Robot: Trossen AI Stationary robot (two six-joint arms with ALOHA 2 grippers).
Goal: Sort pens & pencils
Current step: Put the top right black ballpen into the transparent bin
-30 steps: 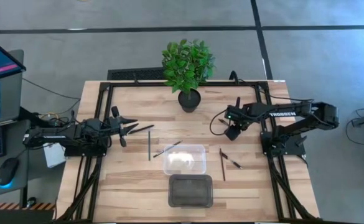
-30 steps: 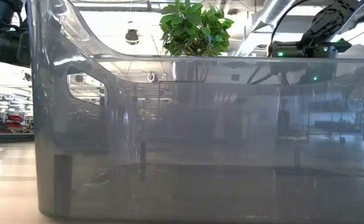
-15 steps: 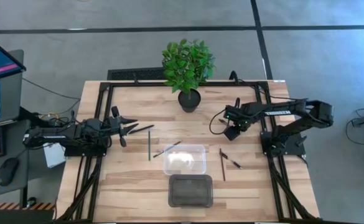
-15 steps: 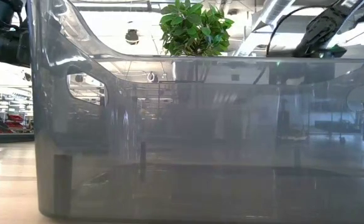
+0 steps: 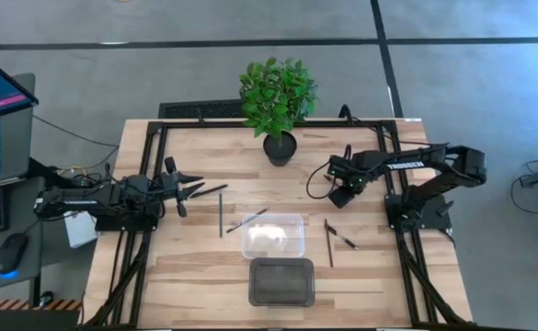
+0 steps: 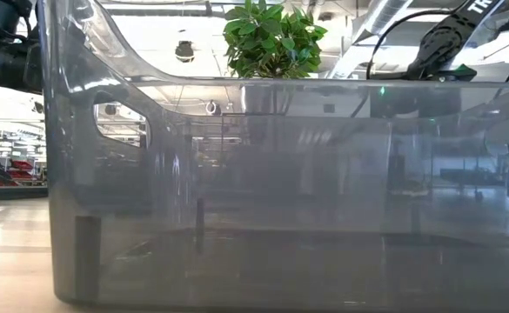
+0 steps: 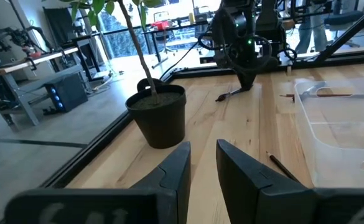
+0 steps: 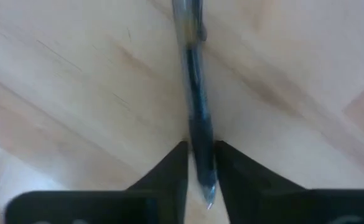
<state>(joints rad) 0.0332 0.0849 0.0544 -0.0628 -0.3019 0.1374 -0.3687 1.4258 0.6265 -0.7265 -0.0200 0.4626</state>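
We see the right tool (image 8: 197, 163) low over the pale wooden table (image 5: 195, 276), just right of the dark-potted green plant (image 5: 279, 101); its two dark fingers (image 8: 169, 171) sit narrowly on either side of a slim dark pen with a clear barrel (image 8: 195, 106) lying on the wood, closing on it; from above that pen (image 5: 329, 181) is mostly hidden under the tool (image 5: 340, 193); the left tool (image 5: 190, 189) rests at the table's left side, its fingers (image 7: 175, 171) a narrow gap apart and holding nothing; a black pen (image 5: 210, 191) lies just beside it; a slim dark pencil (image 5: 221, 214) and another dark stick (image 5: 247, 220) lie left of the clear plastic tray (image 5: 273, 235); a reddish pencil (image 5: 329, 244) and a short pen (image 5: 347, 242) lie touching, right of that tray; a dark grey tray (image 5: 281, 280) sits nearer the front edge.
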